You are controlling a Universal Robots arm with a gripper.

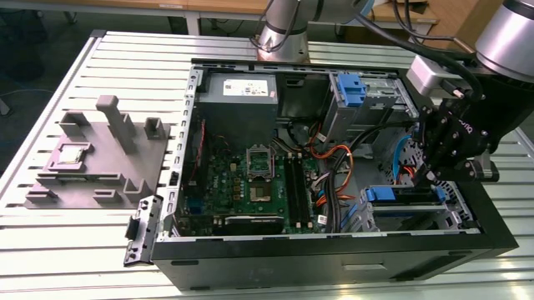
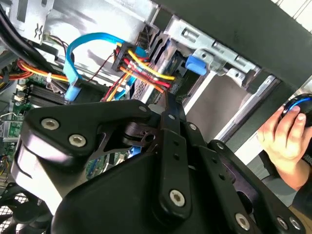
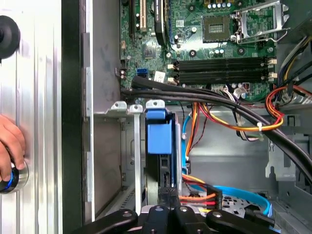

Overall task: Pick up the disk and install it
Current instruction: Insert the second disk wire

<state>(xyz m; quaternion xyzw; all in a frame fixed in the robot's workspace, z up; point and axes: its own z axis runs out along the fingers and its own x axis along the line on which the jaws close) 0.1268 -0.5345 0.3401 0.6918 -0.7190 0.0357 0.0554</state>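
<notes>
1. The arm (image 1: 509, 37) is seen at the exterior view's right, its silver-grey upper link angled downward toward a black wrist
2. The arm's base column (image 1: 284, 28) is seen at the far edge of the exterior view
3. The gripper (image 1: 434, 175) is carried below the wrist and pointed downward in the exterior view, its black linkage plates being shown broadly face-on
4. In the second wrist view the gripper (image 2: 168, 100) is shown from behind, its black bolted links drawn together toward a narrow tip
5. A person's hand (image 2: 285, 134) is seen curled, fingers bent, in both wrist views
</notes>
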